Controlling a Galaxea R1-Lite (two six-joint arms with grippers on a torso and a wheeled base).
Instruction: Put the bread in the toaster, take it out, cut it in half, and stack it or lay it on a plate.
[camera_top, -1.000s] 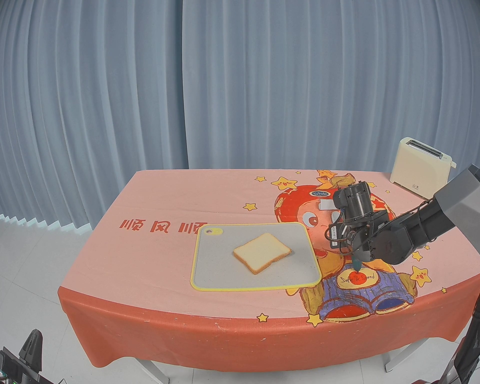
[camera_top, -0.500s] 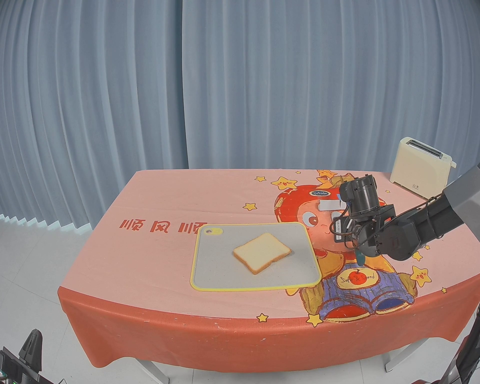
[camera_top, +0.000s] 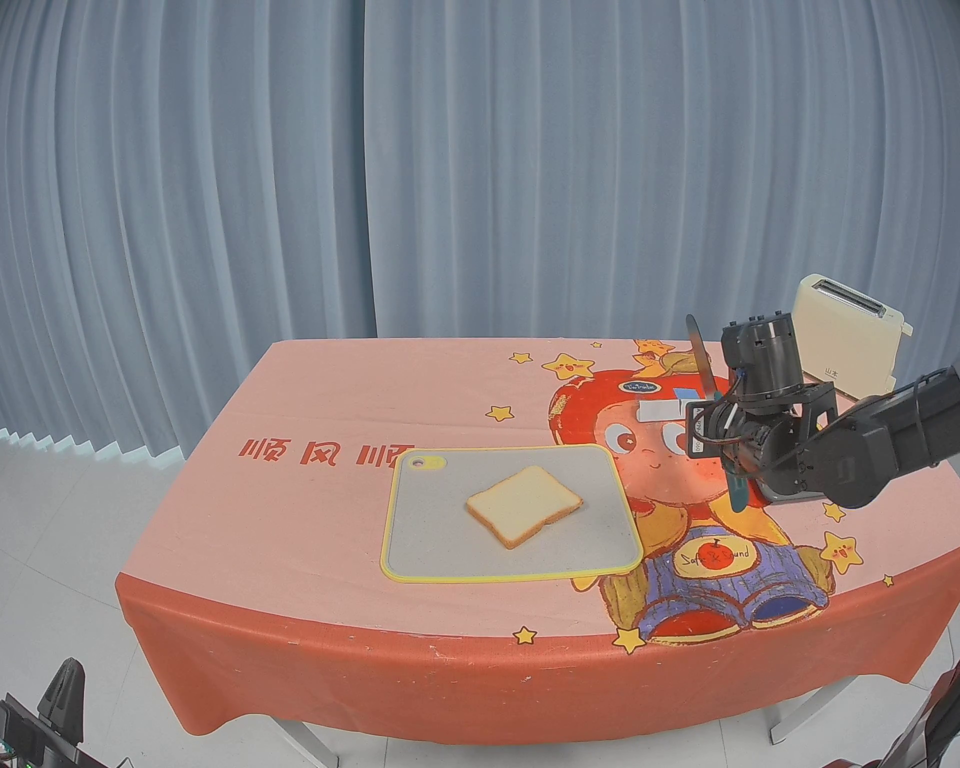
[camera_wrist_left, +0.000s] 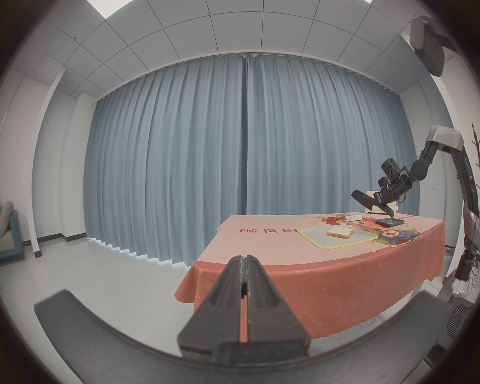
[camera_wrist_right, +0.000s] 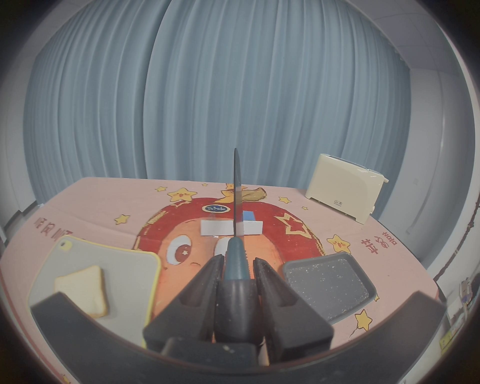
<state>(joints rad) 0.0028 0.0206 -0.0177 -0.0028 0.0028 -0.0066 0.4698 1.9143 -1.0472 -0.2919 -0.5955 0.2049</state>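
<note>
The right claw clamps the knife, blade up; a loose hold could let it twist while cutting the bread.

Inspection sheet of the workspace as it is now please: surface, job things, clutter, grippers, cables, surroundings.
Surface: table under a pink printed cloth.
Job's things: bread slice lying flat and uncut on the cutting board; toaster at the far right corner; dark tray to the right of the board; knife held.
Clutter: white card on the cloth.
Grippers: right gripper, fingers shut on the knife handle, blade raised above the table; left gripper shut, empty, low, off the table.
Cables: thin loops at the right wrist.
Surroundings: blue-grey curtain, white tiled floor.
</note>
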